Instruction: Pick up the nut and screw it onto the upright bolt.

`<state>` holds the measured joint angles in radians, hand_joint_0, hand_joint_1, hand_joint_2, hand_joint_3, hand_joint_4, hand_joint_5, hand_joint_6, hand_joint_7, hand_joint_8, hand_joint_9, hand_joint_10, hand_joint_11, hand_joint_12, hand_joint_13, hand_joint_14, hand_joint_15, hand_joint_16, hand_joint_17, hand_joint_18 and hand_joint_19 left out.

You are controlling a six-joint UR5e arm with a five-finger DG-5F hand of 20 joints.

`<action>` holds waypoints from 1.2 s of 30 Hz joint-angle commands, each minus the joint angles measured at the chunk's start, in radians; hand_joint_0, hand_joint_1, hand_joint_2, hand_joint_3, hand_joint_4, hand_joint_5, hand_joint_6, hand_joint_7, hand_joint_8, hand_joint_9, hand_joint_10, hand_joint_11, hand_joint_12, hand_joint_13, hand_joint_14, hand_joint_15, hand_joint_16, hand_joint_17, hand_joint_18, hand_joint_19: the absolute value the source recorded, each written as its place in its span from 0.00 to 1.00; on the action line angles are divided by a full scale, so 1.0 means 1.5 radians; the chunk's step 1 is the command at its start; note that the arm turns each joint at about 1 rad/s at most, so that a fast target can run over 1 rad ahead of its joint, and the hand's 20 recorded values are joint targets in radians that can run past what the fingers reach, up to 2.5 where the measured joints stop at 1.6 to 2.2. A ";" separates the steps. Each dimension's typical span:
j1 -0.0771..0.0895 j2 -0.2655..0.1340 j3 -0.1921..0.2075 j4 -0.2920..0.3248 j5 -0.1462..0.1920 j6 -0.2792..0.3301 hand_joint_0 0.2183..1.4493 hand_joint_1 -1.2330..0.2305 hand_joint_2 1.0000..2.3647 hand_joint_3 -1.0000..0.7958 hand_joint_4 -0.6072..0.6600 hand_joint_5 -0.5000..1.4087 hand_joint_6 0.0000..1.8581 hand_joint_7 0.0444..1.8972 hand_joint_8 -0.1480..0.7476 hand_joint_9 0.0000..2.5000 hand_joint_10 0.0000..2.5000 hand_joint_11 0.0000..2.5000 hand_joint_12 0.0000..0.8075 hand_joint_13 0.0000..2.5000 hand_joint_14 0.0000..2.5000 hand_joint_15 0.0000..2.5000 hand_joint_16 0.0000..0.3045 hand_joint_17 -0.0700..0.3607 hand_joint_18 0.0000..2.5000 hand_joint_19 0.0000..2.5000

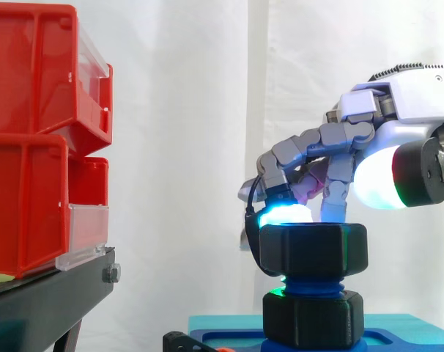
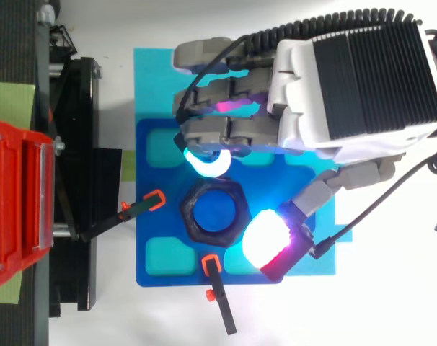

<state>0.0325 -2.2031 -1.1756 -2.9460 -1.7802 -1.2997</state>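
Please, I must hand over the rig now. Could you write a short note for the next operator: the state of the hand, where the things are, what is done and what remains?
Hand: just above the nut; I cannot tell if it grips it.
Nut: sits level on the upright bolt, near its top. Blue thread shows between it and a black collar lower on the bolt. The bolt stands on the blue plate.
Done: nut picked up and started on the bolt.
Left: probably more turns downward, then withdraw the hand.
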 commanded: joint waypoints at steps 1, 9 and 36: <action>-0.003 0.000 0.000 0.001 -0.003 -0.001 0.25 0.57 0.00 0.28 0.57 0.31 0.28 0.75 0.43 0.55 0.00 0.00 0.24 0.30 0.00 0.00 0.02 0.20 0.11 0.00; -0.010 0.000 0.012 -0.002 -0.007 -0.007 0.25 0.56 0.00 0.28 0.54 0.32 0.29 0.74 0.36 0.67 0.00 0.00 0.18 0.42 0.00 0.00 0.01 0.18 0.25 0.00; -0.016 0.000 0.085 -0.051 -0.021 -0.041 0.20 0.57 0.00 0.28 0.61 0.18 0.27 0.31 0.41 0.34 0.00 0.00 0.35 0.16 0.00 0.00 0.10 0.32 0.00 0.00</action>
<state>0.0092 -2.2028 -1.0575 -3.0161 -1.8125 -1.3594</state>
